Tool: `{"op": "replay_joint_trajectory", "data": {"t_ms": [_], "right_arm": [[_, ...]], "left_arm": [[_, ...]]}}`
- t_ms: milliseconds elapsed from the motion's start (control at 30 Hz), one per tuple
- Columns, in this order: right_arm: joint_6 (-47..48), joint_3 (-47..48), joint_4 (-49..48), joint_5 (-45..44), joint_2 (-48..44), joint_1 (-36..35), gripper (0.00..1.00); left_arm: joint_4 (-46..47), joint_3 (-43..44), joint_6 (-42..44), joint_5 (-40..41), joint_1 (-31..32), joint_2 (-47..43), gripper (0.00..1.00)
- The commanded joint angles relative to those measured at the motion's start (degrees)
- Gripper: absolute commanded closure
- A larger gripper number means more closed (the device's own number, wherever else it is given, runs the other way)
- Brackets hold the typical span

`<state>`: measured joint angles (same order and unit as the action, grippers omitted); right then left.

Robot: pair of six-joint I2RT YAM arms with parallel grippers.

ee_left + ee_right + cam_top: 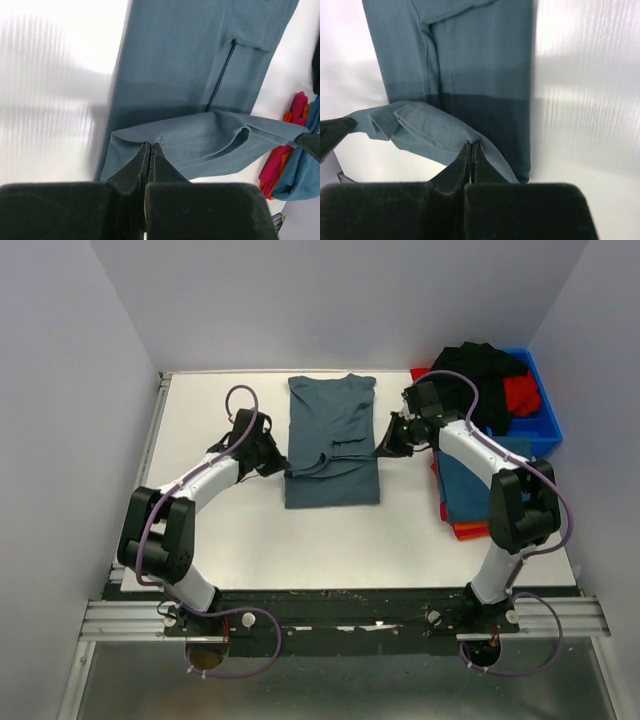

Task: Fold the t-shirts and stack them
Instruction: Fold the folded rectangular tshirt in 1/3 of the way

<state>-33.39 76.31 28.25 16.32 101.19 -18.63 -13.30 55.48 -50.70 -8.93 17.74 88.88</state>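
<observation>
From above, the teal shirt (335, 430) lies lengthwise on the middle of the table (250, 530), sleeves tucked in, long and narrow. The left gripper (283, 466) sits at its left edge and the right gripper (386, 444) at its right edge, each pressed shut on the cloth, with a creased band of shirt running between them across the body. Right of the shirt, beside the right arm, is a stack (468, 490) of folded shirts, blue on top with orange and red edges showing under it. Behind the stack stands a blue bin (548, 420) holding a black shirt (478, 375) and a red shirt (521, 392). In the left wrist view, the left gripper (150, 148) pinches a stitched edge of the teal shirt (200, 60); that edge is raised off the flat cloth beneath and stretches away to the right, sagging into a loop partway. The stack (295, 165) shows at the right edge. In the right wrist view, the right gripper (470, 146) is closed on the same raised edge of the teal shirt (480, 60), which runs left to a dark fingertip at the frame's edge, the rest lying flat on the table (585, 75).
</observation>
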Motion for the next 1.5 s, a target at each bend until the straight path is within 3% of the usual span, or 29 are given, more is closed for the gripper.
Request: {"op": "replay_joint_trajectory", "data": {"t_ms": [0, 300, 833, 867, 933, 967, 1000, 1133, 1300, 1367, 1467], "right_arm": [[1.22, 5.33, 3.12, 1.61, 4.97, 1.67, 0.99], [2.36, 12.36, 4.18, 1.00, 11.21, 3.43, 0.99], [2.27, 29.58, 8.57, 1.26, 23.43, 5.62, 0.97], [2.36, 30.90, 9.10, 1.17, 24.49, 5.80, 0.89], [1.92, 31.36, 9.28, -0.57, 24.85, 5.98, 0.42], [2.18, 30.13, 8.41, -0.84, 24.50, 5.98, 0.27], [2.10, 28.38, 7.27, -0.76, 23.19, 5.98, 0.21], [1.40, 14.26, 0.86, -1.46, 14.50, 5.98, 0.24], [0.25, -6.67, -9.52, 1.08, 1.67, 5.28, 0.46], [1.30, -10.29, -10.06, 1.35, 0.16, 3.96, 0.47], [2.18, -12.85, -9.70, 1.44, -0.73, 1.85, 0.47]], "left_arm": [[0.38, 6.91, 4.11, -2.50, -1.39, 4.98, 1.00], [-2.25, 16.84, 6.75, 1.81, -2.71, 12.36, 1.00], [-3.23, 28.80, 6.75, 0.41, -5.08, 23.96, 1.00], [-2.35, 29.33, 6.75, -0.55, -5.34, 24.84, 0.96], [0.37, 29.07, 7.01, -1.70, -5.69, 25.90, 0.45], [1.16, 28.72, 7.36, -1.71, -5.78, 25.90, 0.15], [1.69, 28.19, 7.80, -1.45, -5.96, 25.47, 0.09], [1.96, 23.19, 8.42, -0.39, -6.05, 20.73, 0.08], [2.31, 12.74, 8.07, -0.56, -5.70, 12.65, 0.24], [3.63, 8.00, 7.98, -1.26, -4.82, 9.31, 0.31], [5.03, 2.37, 7.37, -2.23, -4.20, 6.66, 0.34]]}}
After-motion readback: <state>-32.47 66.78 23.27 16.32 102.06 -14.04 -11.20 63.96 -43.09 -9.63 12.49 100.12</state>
